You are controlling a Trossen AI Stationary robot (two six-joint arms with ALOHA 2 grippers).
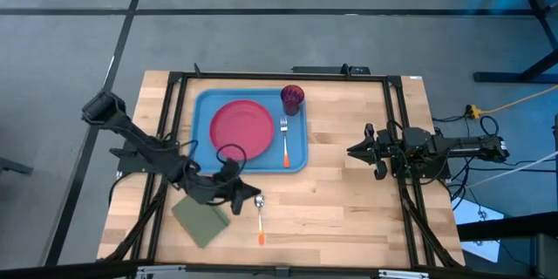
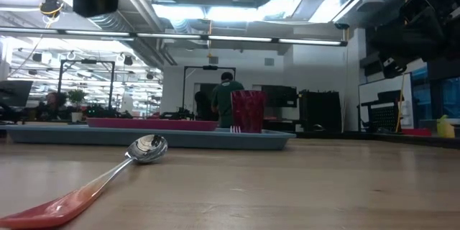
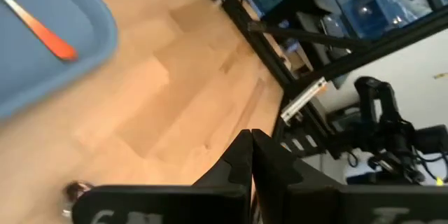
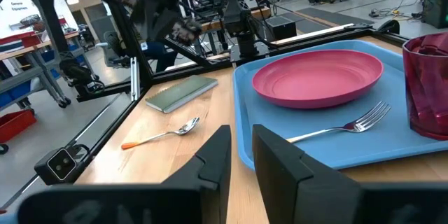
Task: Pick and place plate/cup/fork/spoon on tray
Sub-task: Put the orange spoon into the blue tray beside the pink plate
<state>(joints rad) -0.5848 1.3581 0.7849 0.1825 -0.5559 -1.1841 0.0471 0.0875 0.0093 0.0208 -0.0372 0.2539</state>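
Note:
The light-blue tray (image 1: 299,153) lies at the table's far middle. On it are the pink-red plate (image 1: 242,128), the dark red cup (image 1: 292,98) at its far right corner, and the fork (image 1: 284,144) right of the plate. The spoon (image 1: 260,218) lies flat on the bare table near the tray's near edge, bowl toward the tray; it also shows in the low view (image 2: 147,147). My left gripper (image 1: 250,193) is shut and empty, raised just left of the spoon's bowl. My right gripper (image 1: 351,150) hovers right of the tray, open by a narrow gap (image 4: 241,147), empty.
An olive-green pad (image 1: 200,220) lies on the table left of the spoon, under my left arm. Bare wood stretches between the tray and my right gripper. A black frame runs round the table. A person stands in the room far behind the table (image 2: 226,100).

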